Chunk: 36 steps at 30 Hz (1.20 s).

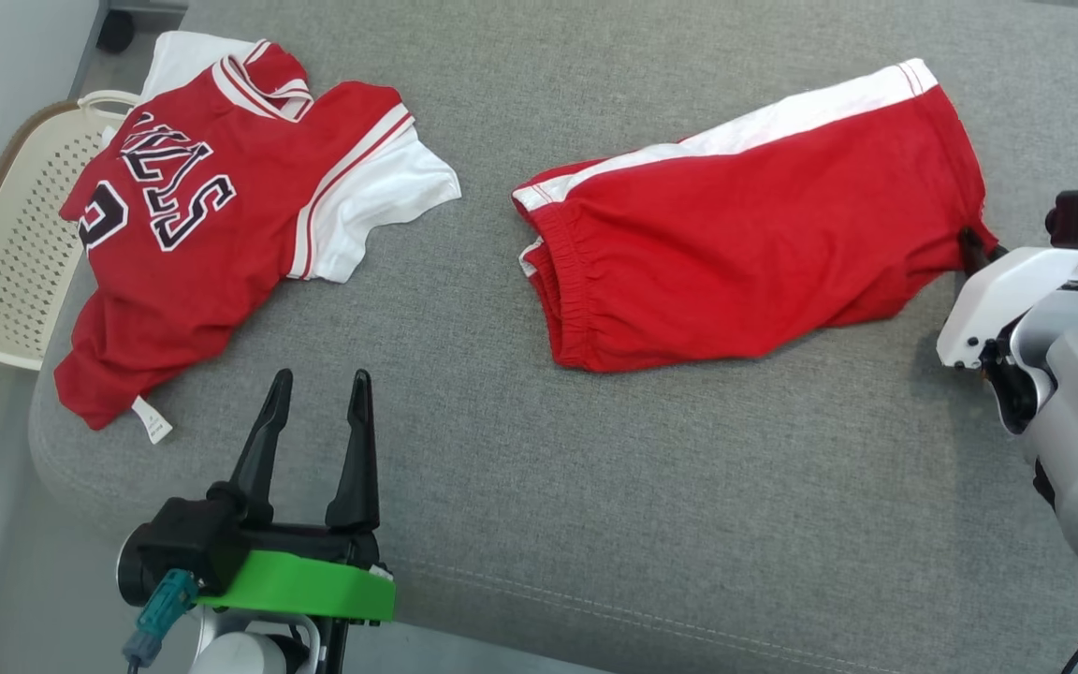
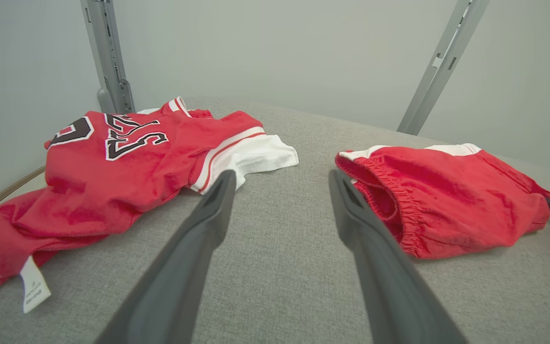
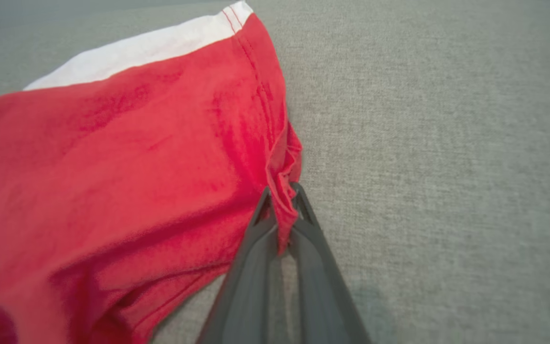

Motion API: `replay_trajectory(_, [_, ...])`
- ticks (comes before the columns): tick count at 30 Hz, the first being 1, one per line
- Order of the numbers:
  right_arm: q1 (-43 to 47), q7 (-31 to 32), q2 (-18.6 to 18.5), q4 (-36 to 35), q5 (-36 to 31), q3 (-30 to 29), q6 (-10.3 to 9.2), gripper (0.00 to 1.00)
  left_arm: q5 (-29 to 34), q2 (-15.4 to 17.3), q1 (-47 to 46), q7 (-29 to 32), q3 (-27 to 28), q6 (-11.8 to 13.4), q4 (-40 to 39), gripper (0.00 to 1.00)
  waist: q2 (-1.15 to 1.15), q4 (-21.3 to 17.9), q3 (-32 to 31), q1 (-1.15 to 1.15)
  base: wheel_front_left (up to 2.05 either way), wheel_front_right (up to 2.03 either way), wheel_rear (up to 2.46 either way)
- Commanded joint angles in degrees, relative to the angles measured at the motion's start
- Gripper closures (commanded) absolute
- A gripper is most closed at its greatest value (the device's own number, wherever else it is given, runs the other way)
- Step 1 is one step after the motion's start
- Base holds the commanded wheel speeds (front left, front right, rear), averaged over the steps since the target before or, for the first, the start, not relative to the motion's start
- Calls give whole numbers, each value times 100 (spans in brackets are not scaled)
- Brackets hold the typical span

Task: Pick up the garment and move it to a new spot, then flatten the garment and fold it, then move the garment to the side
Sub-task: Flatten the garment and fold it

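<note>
Bare grey cushion (image 1: 502,487) between jersey (image 1: 211,234) and shorts (image 1: 745,262), basket (image 1: 15,234) left of jersey.

Head camera looks down; wrist cameras low, only the right facing shorts (image 3: 112,167).
</note>
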Motion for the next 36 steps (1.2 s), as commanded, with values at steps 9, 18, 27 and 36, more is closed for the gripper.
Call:
replay_trajectory(9, [750,-320,160,-189,42,-7,-11,100,-13,81,132,64,-43,27,115,0,0,-298,-555,0,0,0,0])
replay_trajectory(18, [1334,-415,150,-513,60,-165,-11,100,-20,208,328,233,-74,107,76,0,0,-517,-945,0,0,0,0])
replay_trajectory(27, [1712,-431,250,-533,-90,-269,-11,0,-68,277,479,348,-109,139,52,0,0,-564,-1133,0,0,0,0])
replay_trajectory(36, [1927,-431,324,-546,-297,-512,-10,0,-355,160,632,726,131,485,211,0,0,-577,-1458,0,0,0,0])
